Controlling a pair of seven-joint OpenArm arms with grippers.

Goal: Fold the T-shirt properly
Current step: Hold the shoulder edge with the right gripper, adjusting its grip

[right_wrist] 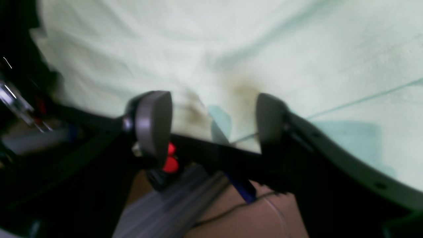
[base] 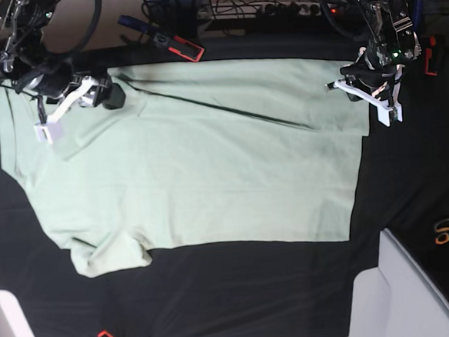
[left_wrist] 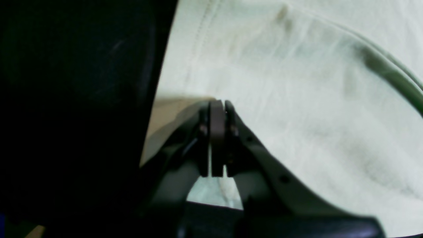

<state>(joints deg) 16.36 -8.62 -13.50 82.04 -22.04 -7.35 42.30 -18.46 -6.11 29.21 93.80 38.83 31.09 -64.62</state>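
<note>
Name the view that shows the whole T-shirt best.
The base view: the T-shirt lies spread on the black cloth, outline and one sleeve visible. Both wrist views show close-up parts of the shirt and some of the black cloth beyond the end effectors.

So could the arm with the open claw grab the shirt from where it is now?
Probably yes. The right claw is open right above the T-shirt, near its edge, with nothing between them; it looks like it only needs to drop and close.

The T-shirt is showing plain pale mint green with no print (brownish smudges between the right gripper's grey pads), the table cloth is lying black, and the scissors are showing orange handles.
</note>
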